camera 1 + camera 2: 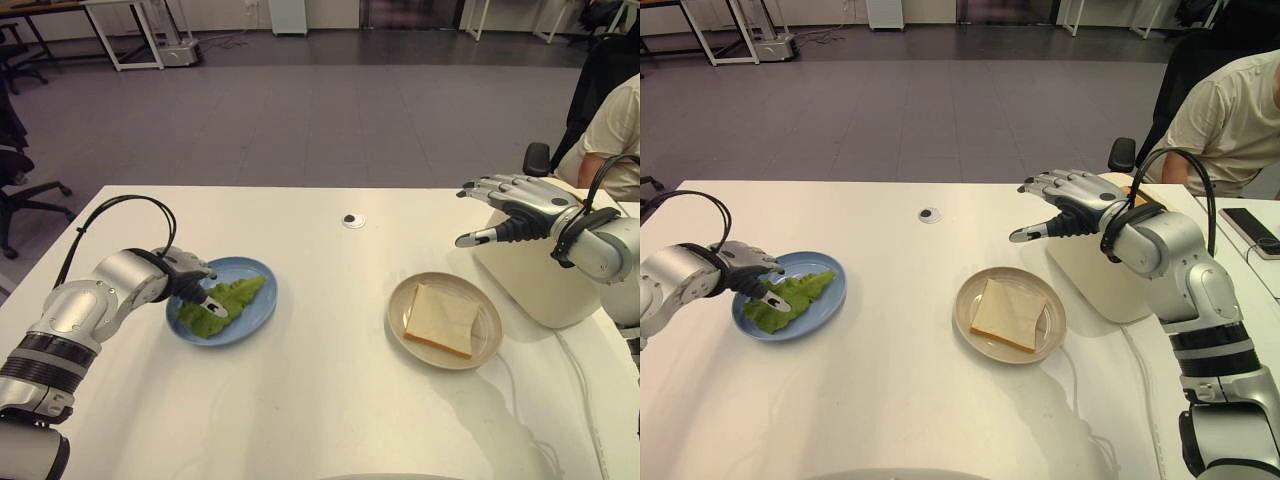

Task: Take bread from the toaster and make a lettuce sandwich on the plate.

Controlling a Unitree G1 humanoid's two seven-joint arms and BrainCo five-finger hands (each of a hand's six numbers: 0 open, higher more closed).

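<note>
Lettuce (222,300), a single green leaf, lies on a blue plate (256,322) toward the left of the white surface (300,400), stretched from the plate's near-left part up toward its far-right rim. The left hand (188,278) comes in from the left over that plate. Its fingers (213,306) are spread open just above the near end of the leaf, which rests flat on the plate. Farther back, near the middle of the surface, a small round disc (353,220) with a dark centre is set well apart from both plates. To the right of centre stands a beige plate (489,347) carrying one slice of pale bread (442,320), lying flat and turned at a slight angle, its crust edge facing the near side. Just beside this plate on the right is the cream-coloured toaster (540,290), with a white cord (585,385) trailing from it toward the near edge. The right hand (520,205) hovers above the toaster's top, palm down, its fingers spread apart and stretched toward the left, holding nothing. A tan edge shows at the toaster's top behind that hand, but too much of it is hidden to tell what it is.
</note>
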